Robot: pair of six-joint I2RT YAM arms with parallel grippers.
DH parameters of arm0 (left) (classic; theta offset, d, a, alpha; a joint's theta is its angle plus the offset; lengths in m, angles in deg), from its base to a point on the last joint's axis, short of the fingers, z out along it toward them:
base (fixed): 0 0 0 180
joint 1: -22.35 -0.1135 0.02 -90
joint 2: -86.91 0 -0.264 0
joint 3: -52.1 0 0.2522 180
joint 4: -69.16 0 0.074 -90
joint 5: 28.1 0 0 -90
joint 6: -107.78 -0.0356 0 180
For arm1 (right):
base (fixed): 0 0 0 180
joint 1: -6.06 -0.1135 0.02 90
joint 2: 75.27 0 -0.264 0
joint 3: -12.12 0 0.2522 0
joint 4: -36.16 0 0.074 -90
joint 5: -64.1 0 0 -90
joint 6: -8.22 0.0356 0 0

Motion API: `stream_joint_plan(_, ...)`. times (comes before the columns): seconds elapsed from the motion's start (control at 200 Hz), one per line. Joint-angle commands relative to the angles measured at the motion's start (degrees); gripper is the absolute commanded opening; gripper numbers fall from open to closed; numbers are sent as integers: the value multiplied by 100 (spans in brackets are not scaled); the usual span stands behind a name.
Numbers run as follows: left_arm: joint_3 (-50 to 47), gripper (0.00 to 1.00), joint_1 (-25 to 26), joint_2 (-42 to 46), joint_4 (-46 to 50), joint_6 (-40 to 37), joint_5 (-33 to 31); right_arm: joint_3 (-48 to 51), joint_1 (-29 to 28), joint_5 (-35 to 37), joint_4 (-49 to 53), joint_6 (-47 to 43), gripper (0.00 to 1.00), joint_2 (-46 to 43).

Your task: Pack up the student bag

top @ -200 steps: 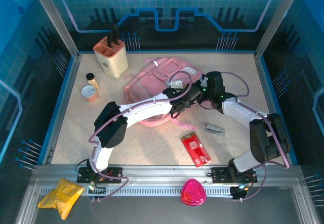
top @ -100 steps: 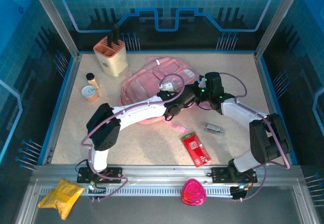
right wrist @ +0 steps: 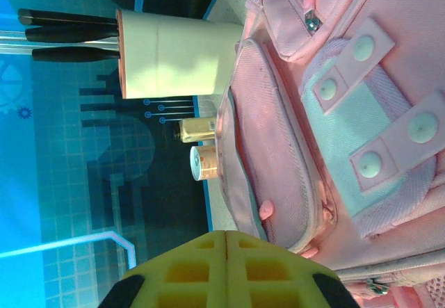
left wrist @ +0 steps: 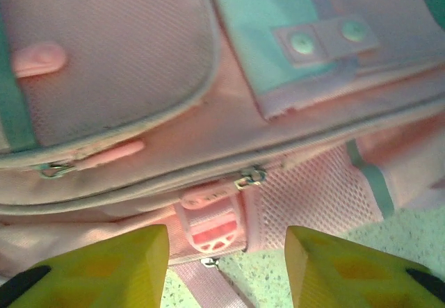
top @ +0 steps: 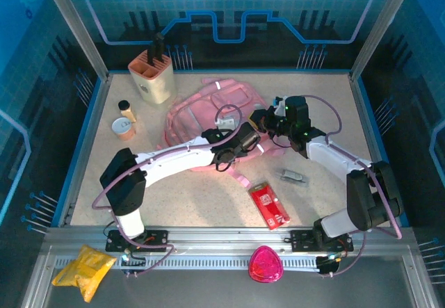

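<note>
The pink student bag (top: pixel 193 115) lies flat in the middle of the table, pockets up. My left gripper (top: pixel 229 154) hangs over its near edge. In the left wrist view it (left wrist: pixel 226 237) is open, its yellow fingers (left wrist: pixel 132 263) on either side of a pink strap buckle (left wrist: pixel 212 224) without touching it. A zip pull (left wrist: pixel 250 178) sits just above the buckle. My right gripper (top: pixel 259 120) is at the bag's right side, shut (right wrist: pixel 226 237) and empty. It points across the bag (right wrist: pixel 327 134) and its front pocket.
A beige holder (top: pixel 153 76) with black handles stands at the back left, with a small bottle (top: pixel 125 108) and an orange cup (top: pixel 126 128) beside it. A red packet (top: pixel 269 206) and a small grey item (top: pixel 293 176) lie near right. A loose strap (top: pixel 241 178) trails toward me.
The left arm's elbow swung left and its gripper drew back to the bag's near edge. The bag shifted left and lies flatter. The right gripper barely moved sideways, still shut.
</note>
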Motion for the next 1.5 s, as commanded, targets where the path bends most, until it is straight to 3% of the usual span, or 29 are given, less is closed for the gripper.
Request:
stream_joint_plan(0.0, 240, 50, -15, -246, 31, -465, 192, 115, 20, -164, 149, -216, 0, -69)
stream_joint_plan(0.065, 219, 49, -32, -195, 130, -465, 69, 198, 60, -139, 541, -426, 0, -108)
stream_joint_plan(0.255, -492, 48, -142, 251, -354, -259, 187, 710, -35, -36, 616, -507, 37, -8)
stream_joint_plan(0.35, -713, 48, -214, 376, -434, -173, 165, 797, -149, 48, 515, -491, 48, 121)
stream_joint_plan(0.66, -913, 48, -290, 363, -679, -154, 330, 264, -304, 143, 404, -510, 54, 912)
stream_joint_plan(0.745, -962, 48, -318, 365, -778, -146, 404, 123, -314, 129, 318, -501, 52, 1124)
stream_joint_plan(0.86, -943, 48, -331, 347, -754, -247, 468, -95, -307, 297, 421, -613, 41, 1203)
stream_joint_plan(1.156, -1008, 55, -340, 567, -697, -834, 728, -262, -288, 327, 648, -696, 1, 1150)
stream_joint_plan(1.491, -538, 60, -376, 272, -454, -1863, 760, -399, -272, 95, 595, -499, 0, 659)
